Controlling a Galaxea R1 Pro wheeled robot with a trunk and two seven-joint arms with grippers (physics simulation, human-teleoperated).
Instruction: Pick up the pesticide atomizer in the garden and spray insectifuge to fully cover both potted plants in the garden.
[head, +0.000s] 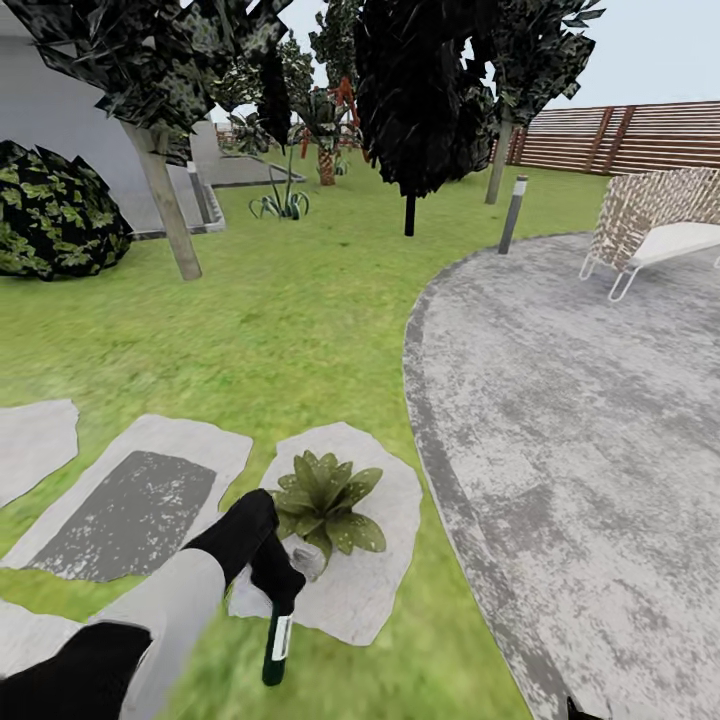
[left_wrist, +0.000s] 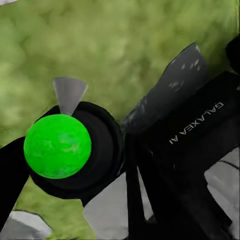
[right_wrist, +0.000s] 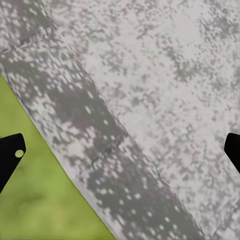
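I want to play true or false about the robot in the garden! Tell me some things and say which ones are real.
1. The left gripper holds the pesticide atomizer with its base hanging down. True.
2. The potted plant stands on the round patio. False: it stands on a flat stepping stone in the lawn, beside the patio.
3. A white chair stands on the patio. True.
4. The right gripper is squeezing the bottle. False: its fingertips are wide apart with nothing between them, over the patio edge.
5. The fence is blue. False: it is brown wooden slats.
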